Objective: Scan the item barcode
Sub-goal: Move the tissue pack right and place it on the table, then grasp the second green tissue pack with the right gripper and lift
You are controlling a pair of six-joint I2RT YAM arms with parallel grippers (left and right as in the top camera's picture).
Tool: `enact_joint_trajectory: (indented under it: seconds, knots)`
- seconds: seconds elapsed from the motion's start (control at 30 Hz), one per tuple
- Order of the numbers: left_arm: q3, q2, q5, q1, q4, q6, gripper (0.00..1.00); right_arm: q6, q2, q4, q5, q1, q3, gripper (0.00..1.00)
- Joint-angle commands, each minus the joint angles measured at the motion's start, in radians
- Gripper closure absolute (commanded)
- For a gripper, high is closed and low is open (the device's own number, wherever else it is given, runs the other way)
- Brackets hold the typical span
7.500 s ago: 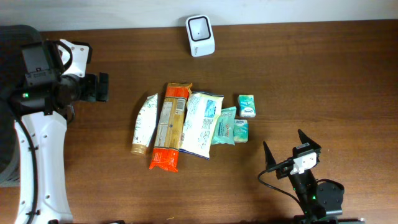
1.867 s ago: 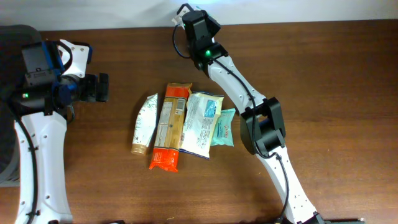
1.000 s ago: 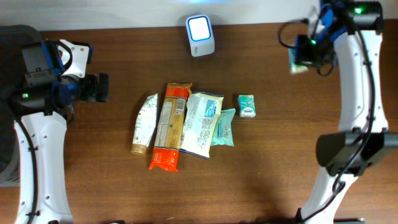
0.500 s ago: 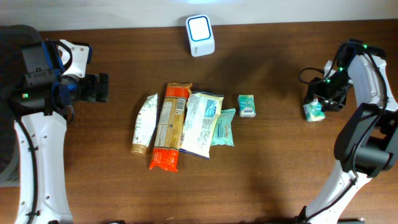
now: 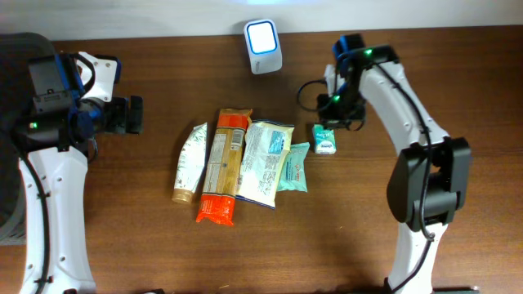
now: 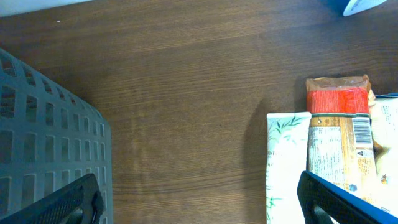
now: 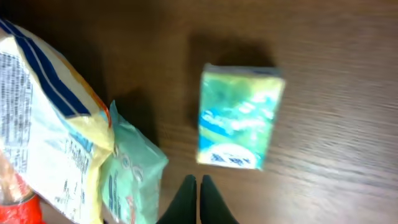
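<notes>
Overhead and wrist views, table of dark wood. The right gripper [image 5: 331,124] hangs over the table's middle right, its jaws pressed together and holding nothing. In the right wrist view the closed fingertips [image 7: 199,186] stand just beside the near edge of the small green box [image 7: 239,118], apart from it. That view is blurred, so the box's print cannot be read but the fingertips are clear of the table. The box [image 5: 325,140] lies flat at the right end of the row of goods, well apart from the white barcode scanner [image 5: 263,46] at the table's far edge. Beside the box lie a teal tissue pack [image 5: 295,166], a white and blue bag [image 5: 263,162], an orange-red packet [image 5: 223,166] and a leaf-printed tube [image 5: 189,162]. The left gripper [image 5: 131,114] hovers at the left, jaws spread wide and holding nothing. Its wrist view shows both fingers [image 6: 68,202] at the frame's lower corners, with a grey lattice basket [image 6: 43,143] beneath.
</notes>
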Motion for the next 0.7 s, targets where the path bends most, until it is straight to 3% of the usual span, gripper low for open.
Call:
enact_joint_trajectory:
  seconds: [0.0, 0.23, 0.5, 0.67]
  knots:
    - [0.005, -0.017, 0.007, 0.003, 0.003, 0.012, 0.01, 0.064, -0.011, 0.053, -0.026, 0.067, -0.062, 0.96]
    - [0.005, -0.017, 0.007, 0.003, 0.003, 0.012, 0.01, 0.112, -0.011, 0.175, -0.059, 0.128, -0.15, 0.96]
    - [0.005, -0.017, 0.007, 0.003, 0.003, 0.012, 0.01, 0.132, -0.011, 0.28, 0.023, 0.035, -0.238, 0.96]
    - [0.005, -0.017, 0.007, 0.003, 0.003, 0.012, 0.01, 0.127, -0.011, 0.364, 0.023, 0.049, -0.283, 0.96]
